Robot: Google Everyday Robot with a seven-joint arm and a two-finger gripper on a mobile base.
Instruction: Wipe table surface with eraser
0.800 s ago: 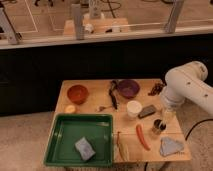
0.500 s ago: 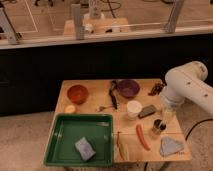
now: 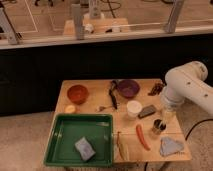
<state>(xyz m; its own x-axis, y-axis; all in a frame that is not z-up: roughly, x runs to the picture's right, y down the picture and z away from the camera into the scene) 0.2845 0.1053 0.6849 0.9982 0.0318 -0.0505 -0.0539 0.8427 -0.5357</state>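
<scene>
- The eraser (image 3: 147,111), a dark block right of centre on the table (image 3: 92,87), lies just up-left of the gripper (image 3: 159,127); whether the gripper is apart or together cannot be told.
- The green tray (image 3: 56,145), lower left, holds a grey-blue sponge (image 3: 84,148).

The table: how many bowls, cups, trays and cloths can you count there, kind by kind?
Bowls: 2 (orange bowl, purple bowl)
Cups: 2 (white cup, metal cup)
Trays: 1 (green tray)
Cloths: 1 (grey cloth)
Total: 6
The hand is over the right side of the table, beside the dark eraser.
</scene>
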